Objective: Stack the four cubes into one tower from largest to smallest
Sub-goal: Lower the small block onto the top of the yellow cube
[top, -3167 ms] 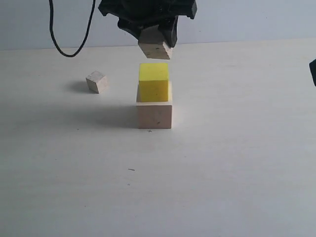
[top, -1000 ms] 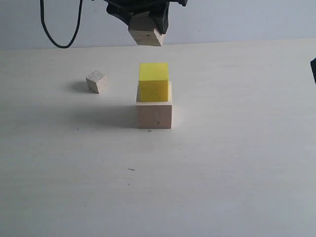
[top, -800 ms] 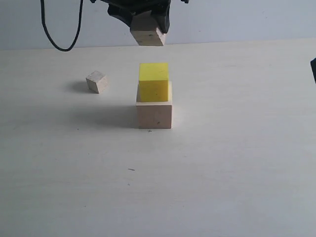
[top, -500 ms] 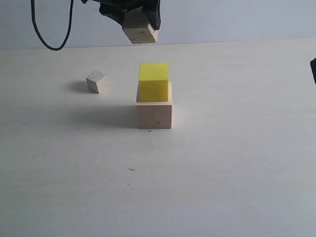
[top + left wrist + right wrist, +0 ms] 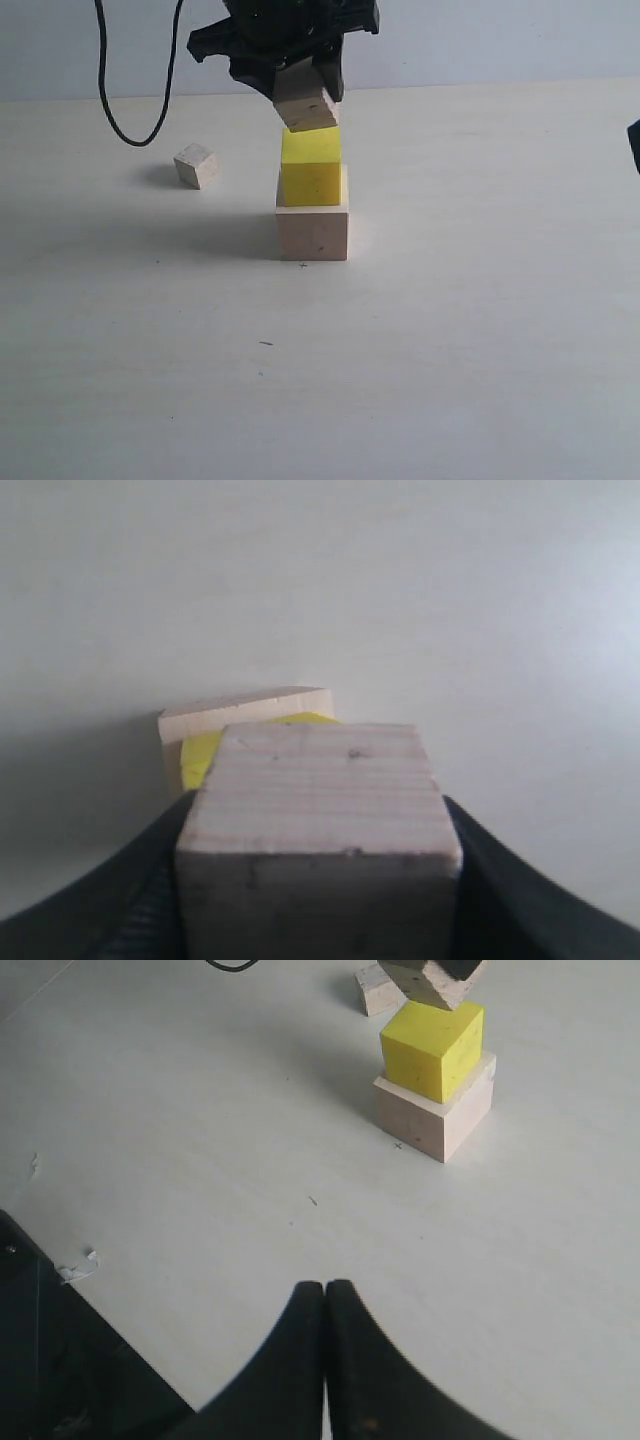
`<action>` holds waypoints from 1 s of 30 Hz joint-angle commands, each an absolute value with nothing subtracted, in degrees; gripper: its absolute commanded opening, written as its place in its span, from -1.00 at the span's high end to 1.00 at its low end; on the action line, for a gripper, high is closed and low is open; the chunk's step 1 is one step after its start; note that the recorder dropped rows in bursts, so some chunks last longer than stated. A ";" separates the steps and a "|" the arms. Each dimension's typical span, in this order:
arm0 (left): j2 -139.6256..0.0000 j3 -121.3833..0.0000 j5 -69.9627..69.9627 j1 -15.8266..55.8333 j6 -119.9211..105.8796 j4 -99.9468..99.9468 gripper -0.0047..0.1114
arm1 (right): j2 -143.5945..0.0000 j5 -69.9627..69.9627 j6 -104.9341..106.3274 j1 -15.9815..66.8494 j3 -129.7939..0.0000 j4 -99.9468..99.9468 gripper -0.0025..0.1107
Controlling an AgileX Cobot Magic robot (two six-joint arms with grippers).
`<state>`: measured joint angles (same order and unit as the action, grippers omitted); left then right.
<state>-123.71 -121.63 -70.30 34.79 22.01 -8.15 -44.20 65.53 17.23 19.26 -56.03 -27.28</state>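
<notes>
exterior view, reading from the left: the tiny cube is sitting alone on the table, well apart from the stack; at the middle your left gripper is clamping the grained cube between its jaws; that cube is hanging tilted, one lower corner dipping, directly over the yellow cube, which is resting on the large cube; whether the low corner is touching the yellow top you cannot tell from here; the left wrist view is showing yellow peeking out just beyond the held block, so i judge the coming move is running straight down, with the tilt needing levelling; against half a second ago, the held cube is now sitting much lower and further right, no longer high above the stack; your right gripper, jaws pressed together, is idling well apart on the right, so the left arm is the nearer one.
</notes>
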 commanded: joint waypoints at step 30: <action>-119.32 -116.00 -69.96 36.50 27.12 -5.84 0.92 | -43.96 65.34 17.50 19.33 -55.84 -27.84 0.96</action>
<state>-120.18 -116.10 -70.17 36.45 25.51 -5.80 -44.20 65.66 17.23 19.26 -56.03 -27.36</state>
